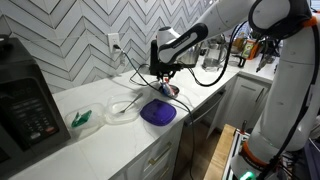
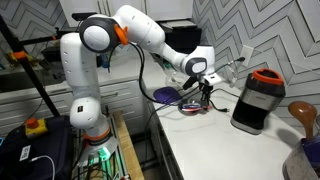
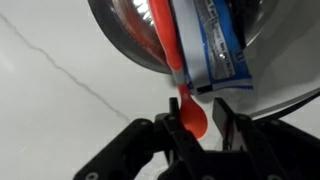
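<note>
Pincer around orange spoon, packet print unreadable

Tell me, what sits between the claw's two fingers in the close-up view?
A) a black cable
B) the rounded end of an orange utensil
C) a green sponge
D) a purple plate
B: in the wrist view, the orange utensil reaches out of the metal bowl, beside a blue-and-white packet, and its rounded end lies right between the fingers of the claw.
</note>
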Robot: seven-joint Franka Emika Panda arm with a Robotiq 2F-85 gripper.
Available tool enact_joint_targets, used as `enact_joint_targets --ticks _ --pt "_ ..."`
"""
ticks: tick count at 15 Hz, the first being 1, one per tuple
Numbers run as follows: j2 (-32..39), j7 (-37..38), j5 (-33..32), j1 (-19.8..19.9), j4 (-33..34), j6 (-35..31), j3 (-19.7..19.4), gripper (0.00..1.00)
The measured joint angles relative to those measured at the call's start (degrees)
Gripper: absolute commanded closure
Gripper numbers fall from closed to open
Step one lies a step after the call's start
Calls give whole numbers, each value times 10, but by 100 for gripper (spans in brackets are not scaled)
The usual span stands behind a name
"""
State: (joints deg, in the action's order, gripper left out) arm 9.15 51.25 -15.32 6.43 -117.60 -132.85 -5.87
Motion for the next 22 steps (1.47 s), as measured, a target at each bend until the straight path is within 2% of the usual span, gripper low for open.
enact_joint_targets --ticks 1,3,4,8,14,17,21,22 --pt "2 1 -4 -3 1 0 -3 97" --pt "4 4 -12 -9 3 0 -7 94" --pt "4 5 -17 -11 4 0 -9 96" --pt "-15 15 -48 -19 8 2 -13 95" --pt "-124 37 -132 -21 0 32 -9 95" --pt "-197 62 -126 -25 -19 32 28 95" --pt "-248 154 -96 -54 -34 57 124 95" --pt "-249 186 -92 -62 -34 63 149 78"
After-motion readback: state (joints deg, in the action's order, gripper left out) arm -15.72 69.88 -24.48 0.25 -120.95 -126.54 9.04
